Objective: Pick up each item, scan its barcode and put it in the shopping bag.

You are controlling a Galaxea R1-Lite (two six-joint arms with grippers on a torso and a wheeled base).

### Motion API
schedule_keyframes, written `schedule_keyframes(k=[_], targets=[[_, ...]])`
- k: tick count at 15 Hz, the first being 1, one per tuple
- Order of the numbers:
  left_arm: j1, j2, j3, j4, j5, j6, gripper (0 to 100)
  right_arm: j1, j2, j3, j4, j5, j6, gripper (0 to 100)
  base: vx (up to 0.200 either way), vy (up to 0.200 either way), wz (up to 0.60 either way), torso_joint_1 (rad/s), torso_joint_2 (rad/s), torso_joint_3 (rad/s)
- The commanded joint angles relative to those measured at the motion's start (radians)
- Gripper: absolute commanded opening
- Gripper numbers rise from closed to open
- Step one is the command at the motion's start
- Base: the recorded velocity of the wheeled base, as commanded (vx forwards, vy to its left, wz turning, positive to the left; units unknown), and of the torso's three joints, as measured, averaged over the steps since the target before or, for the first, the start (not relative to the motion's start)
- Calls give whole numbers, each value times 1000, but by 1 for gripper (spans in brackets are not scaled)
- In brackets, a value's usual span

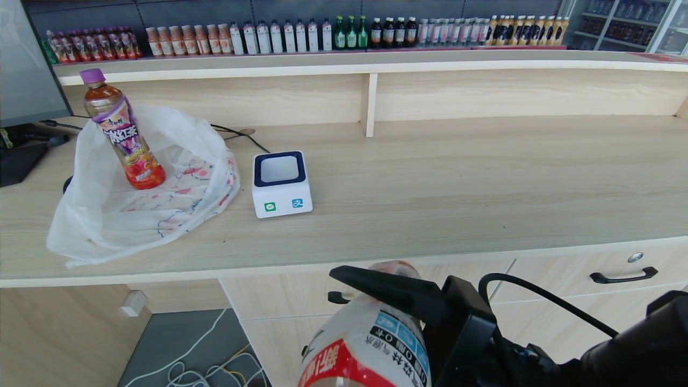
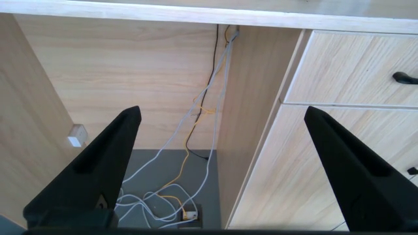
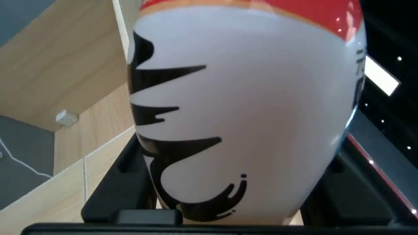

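A long pale wooden counter (image 1: 484, 177) runs across the head view, with a shelf of drinks far behind it. At the robot's left on the counter lies a crumpled translucent shopping bag (image 1: 97, 226). A tea bottle (image 1: 126, 140) with a purple cap stands upright among the bag's folds. Whether it is inside the mouth or on top of the plastic is hard to tell.

Just beside the bag, towards the middle of the counter, sits a small white scanner (image 1: 281, 185), its dark-framed window facing up.

Below the counter's front edge, the right gripper (image 1: 376, 301) is clamped across a second bottle (image 1: 365, 344) with a white, red and blue label. This bottle's long axis points away from the robot, with its base end close under the counter edge.

The scanner lies ahead of the held bottle, higher and to the robot's left, and the bag is further left again. The right arm is therefore probably the one to lift the bottle and carry it over.

The left gripper (image 2: 222, 176) hangs low beside the cabinet above floor cables, its fingers spread wide and holding nothing
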Motion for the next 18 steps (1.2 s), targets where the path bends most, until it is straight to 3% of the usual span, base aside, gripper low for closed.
schedule_keyframes(k=[1,7,10,13,16,18], targets=[[0,0,0,0,0,0,100,25,32,1,-1,1,69,0,0,0,0,0,0,0],[0,0,0,0,0,0,100,52,21,-2,-1,-7,374,0,0,0,0,0,0,0],[0,0,0,0,0,0,100,51,13,-42,-1,-187,650,0,0,0,0,0,0,0],[0,0,0,0,0,0,100,29,10,-77,-1,-309,798,0,0,0,0,0,0,0],[0,0,0,0,0,0,100,-97,-5,-83,-1,-437,947,0,0,0,0,0,0,0],[0,0,0,0,0,0,100,-270,-1,-108,-1,-446,986,0,0,0,0,0,0,0]])
